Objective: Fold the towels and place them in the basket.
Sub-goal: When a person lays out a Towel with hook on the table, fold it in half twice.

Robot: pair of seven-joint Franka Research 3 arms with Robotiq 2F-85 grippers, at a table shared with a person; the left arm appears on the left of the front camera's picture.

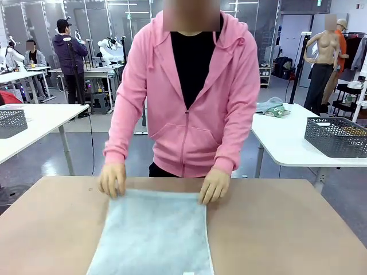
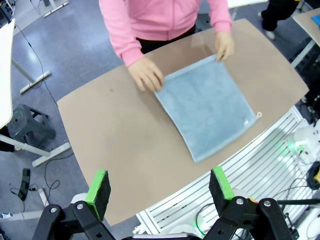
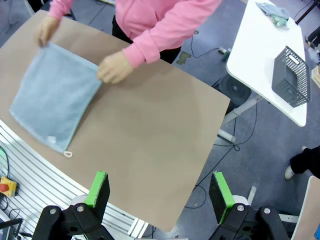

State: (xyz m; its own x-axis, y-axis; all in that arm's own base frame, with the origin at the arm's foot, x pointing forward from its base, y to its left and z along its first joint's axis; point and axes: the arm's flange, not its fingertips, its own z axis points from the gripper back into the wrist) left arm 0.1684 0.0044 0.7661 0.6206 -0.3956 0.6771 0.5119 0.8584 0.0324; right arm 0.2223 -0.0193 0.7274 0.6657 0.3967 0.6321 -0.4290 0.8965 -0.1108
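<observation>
A light blue towel (image 1: 152, 235) (image 2: 205, 107) (image 3: 52, 95) lies spread flat on the brown table (image 1: 287, 229), reaching its near edge. A person in a pink hoodie presses one hand (image 1: 113, 179) and the other hand (image 1: 214, 185) on the towel's two far corners. High above the table's near side, my left gripper (image 2: 160, 190) stands open and holds nothing. My right gripper (image 3: 159, 192) is open too, above the table's right part and well clear of the towel. A dark grey lattice basket (image 1: 335, 136) (image 3: 290, 76) stands on the white side table to the right.
A second grey basket (image 1: 11, 122) sits on a white table at the left. A crumpled cloth (image 1: 272, 107) lies on the right white table. White slatted rails (image 2: 240, 165) run along the table's near edge. A stool (image 2: 25, 125) stands on the floor beside the table.
</observation>
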